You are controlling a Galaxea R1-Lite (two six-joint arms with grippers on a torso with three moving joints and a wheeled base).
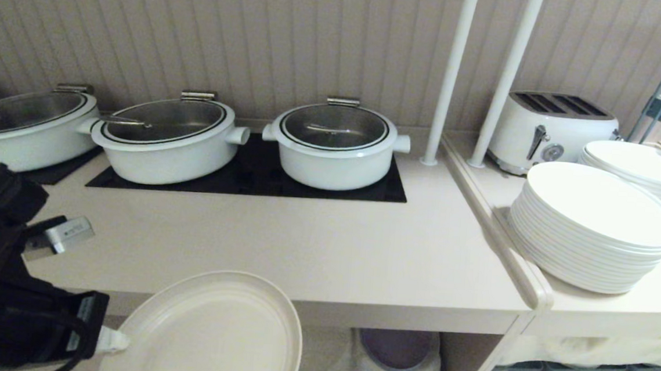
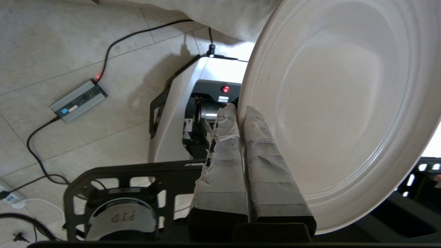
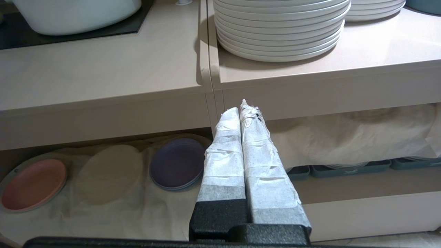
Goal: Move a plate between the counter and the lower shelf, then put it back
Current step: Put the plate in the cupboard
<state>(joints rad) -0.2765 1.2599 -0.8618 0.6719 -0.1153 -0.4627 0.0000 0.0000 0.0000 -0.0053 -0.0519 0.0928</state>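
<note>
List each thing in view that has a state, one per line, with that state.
plate: held by its rim, off the counter, in front of its edge.
left gripper: shut on the plate's rim.
right gripper: shut, empty, parked before the shelves.
three white pots: lids on, standing on the hob.
white dinner plates: stacked on the adjoining top.
purple plate: lying on the lower shelf's cloth.
pink plate: lying on the same cloth.

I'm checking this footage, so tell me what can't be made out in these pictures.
- Head view: the plate is cut off by the bottom edge.
- Head view: the left gripper is mostly hidden by its own black arm.
- Head view: the lower shelf is largely hidden by the counter and plate.
- Right wrist view: the right gripper hides the shelf divider.
</note>
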